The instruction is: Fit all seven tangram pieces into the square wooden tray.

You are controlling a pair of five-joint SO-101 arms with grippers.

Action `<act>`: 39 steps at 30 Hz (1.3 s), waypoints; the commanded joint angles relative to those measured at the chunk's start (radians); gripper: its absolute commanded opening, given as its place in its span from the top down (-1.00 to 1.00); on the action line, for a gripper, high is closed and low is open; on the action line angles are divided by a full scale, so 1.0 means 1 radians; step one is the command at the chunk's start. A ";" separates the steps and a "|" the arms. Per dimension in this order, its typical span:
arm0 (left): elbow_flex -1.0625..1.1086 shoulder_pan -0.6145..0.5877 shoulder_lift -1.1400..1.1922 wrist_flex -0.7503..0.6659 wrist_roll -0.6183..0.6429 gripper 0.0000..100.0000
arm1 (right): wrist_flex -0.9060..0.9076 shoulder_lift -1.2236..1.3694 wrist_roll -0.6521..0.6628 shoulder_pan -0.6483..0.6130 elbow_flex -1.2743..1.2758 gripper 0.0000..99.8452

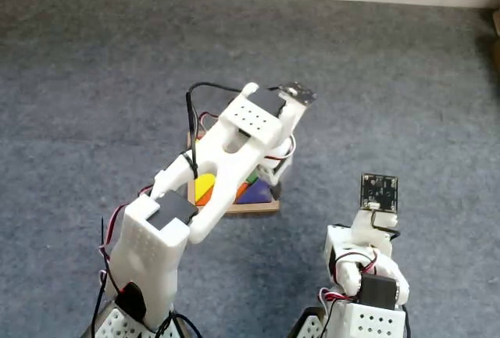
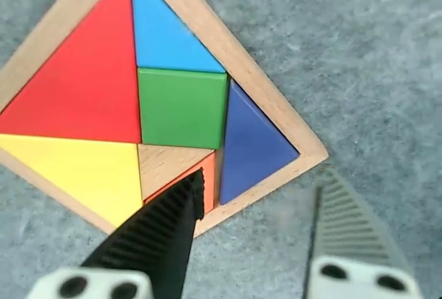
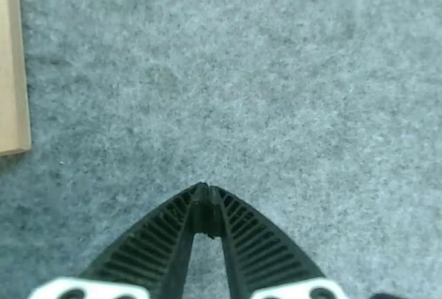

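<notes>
Tray [image 2: 250,85] flat on grey carpet [image 1: 94,80], mid-table, partly under the left arm [image 1: 226,147]. Holds six coloured pieces:
- Red triangle [image 2: 83,78] and yellow triangle [image 2: 90,171], the two large ones, edge to edge.
- Blue triangle [image 2: 166,33] along the rim, touching the red.
- Green square [image 2: 181,108] against blue, red and the purple triangle [image 2: 252,143].
- Purple tucked into a corner of the tray.
- Orange piece [image 2: 210,192] at the rim beside the purple, mostly hidden behind a finger; possibly tilted rather than seated, hard to tell.

Between green square, yellow triangle and orange piece, a patch of bare wood [image 2: 169,159].

Left gripper [image 2: 261,175] above that purple corner, spread wide, holding nothing. Black finger [image 2: 173,223] over the orange piece and the bare patch. Pale finger [image 2: 338,223] out past the rim, over carpet.

Right gripper [image 3: 207,199] closed tight, tips together, nothing between them. Hangs over bare carpet, well apart from the pieces, with a wood strip [image 3: 10,57] at the margin of its wrist view. In the high view, right arm [image 1: 363,272] folded back near its base, off to the side of the tray.
</notes>
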 commanded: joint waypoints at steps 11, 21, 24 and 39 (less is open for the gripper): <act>0.056 -0.099 0.101 -0.167 -0.057 0.62 | -0.022 -0.012 0.011 0.015 0.068 0.99; 0.033 -0.130 -0.071 -0.092 -0.055 0.62 | -0.022 -0.012 0.011 0.015 0.068 0.99; 0.058 -0.127 -0.165 -0.071 -0.055 0.62 | -0.022 -0.012 0.011 0.015 0.068 0.99; 0.682 -0.134 -0.960 -0.293 -0.063 0.99 | -0.022 -0.012 0.009 0.015 0.068 0.99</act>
